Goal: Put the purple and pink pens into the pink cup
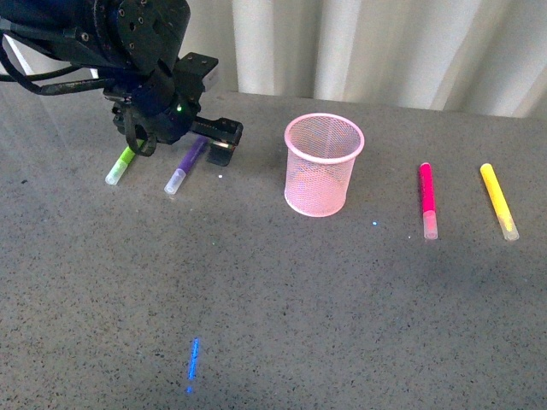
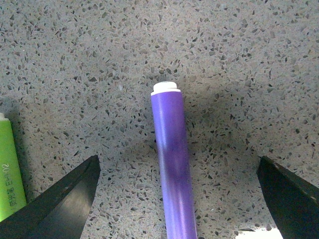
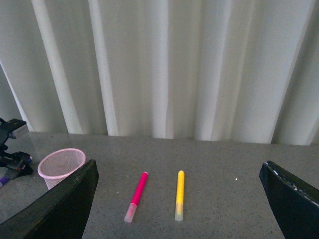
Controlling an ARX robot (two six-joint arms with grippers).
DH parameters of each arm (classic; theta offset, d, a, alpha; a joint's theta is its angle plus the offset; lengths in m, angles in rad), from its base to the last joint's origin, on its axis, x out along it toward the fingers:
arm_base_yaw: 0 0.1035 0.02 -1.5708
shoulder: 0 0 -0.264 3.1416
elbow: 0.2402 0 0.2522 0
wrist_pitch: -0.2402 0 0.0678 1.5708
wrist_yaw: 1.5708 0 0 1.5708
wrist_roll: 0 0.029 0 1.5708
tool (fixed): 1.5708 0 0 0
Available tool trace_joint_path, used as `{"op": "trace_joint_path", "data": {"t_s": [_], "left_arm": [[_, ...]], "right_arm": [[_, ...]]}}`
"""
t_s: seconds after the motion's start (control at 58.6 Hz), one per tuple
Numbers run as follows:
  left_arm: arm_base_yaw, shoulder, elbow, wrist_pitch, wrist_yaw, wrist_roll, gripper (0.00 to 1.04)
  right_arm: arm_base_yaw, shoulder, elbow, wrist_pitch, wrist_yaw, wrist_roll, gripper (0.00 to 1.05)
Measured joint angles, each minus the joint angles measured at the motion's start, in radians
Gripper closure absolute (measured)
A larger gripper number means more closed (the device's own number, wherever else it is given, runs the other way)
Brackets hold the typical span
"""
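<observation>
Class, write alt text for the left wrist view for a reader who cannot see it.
A purple pen lies on a speckled grey table between the open left claw's two black fingers, untouched. A green pen lies beside one finger.

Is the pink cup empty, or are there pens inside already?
Empty. Nothing shows through the mesh of the pink cup, and the purple pen and pink pen both lie flat on the table.

Grey speckled tabletop (image 1: pixel 342 299) — white pleated curtain (image 3: pixel 164 69) behind, daylit
</observation>
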Motion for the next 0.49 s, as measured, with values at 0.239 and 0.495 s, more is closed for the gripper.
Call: {"op": "trace_joint_path", "data": {"t_s": [0.239, 0.495], "left_arm": [[-0.020, 0.000, -0.008, 0.011, 0.002, -0.017, 0.59], [-0.025, -0.004, -0.032, 0.045, 0.000, -0.040, 0.92]], "right_arm": [[0.000, 0.000, 0.000, 0.000, 0.000, 0.000, 0.07], [0.000, 0.000, 0.000, 0.000, 0.000, 0.000, 0.07]]}}
